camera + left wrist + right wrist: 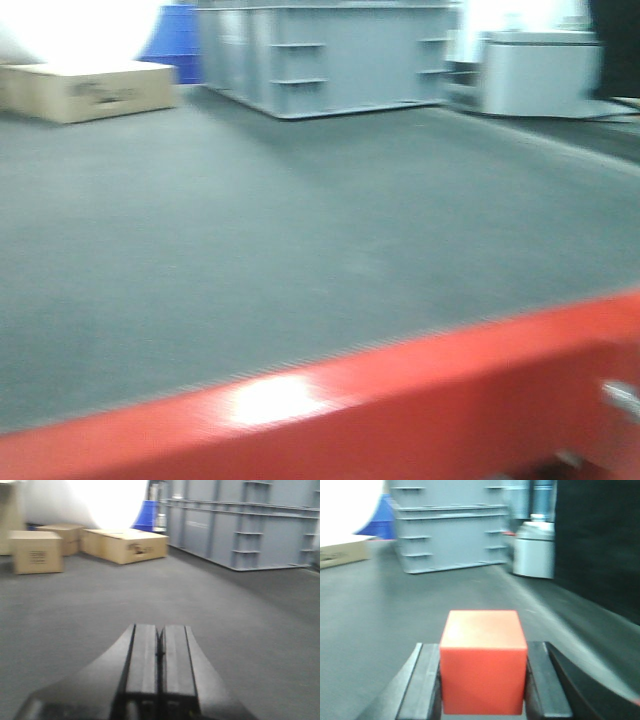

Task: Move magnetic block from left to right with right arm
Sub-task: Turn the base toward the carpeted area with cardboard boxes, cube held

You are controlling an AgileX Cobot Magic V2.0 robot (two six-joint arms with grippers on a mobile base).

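Observation:
The magnetic block (483, 677) is a bright-red cube, seen in the right wrist view. It sits squeezed between the two black fingers (426, 680) of my right gripper (483, 649), which is shut on it, above the dark grey floor mat. In the left wrist view my left gripper (160, 629) is shut, its two pads pressed together with nothing between them, pointing out over the same mat. Neither arm nor the block shows in the blurred front view.
A large grey plastic crate (320, 55) (240, 525) (447, 527) stands at the back. Brown cardboard boxes (125, 545) (36, 551) (85, 90) lie at the back left. A pale bin (534, 552) stands at the right. A wide red band (400, 410) crosses the front view's bottom edge.

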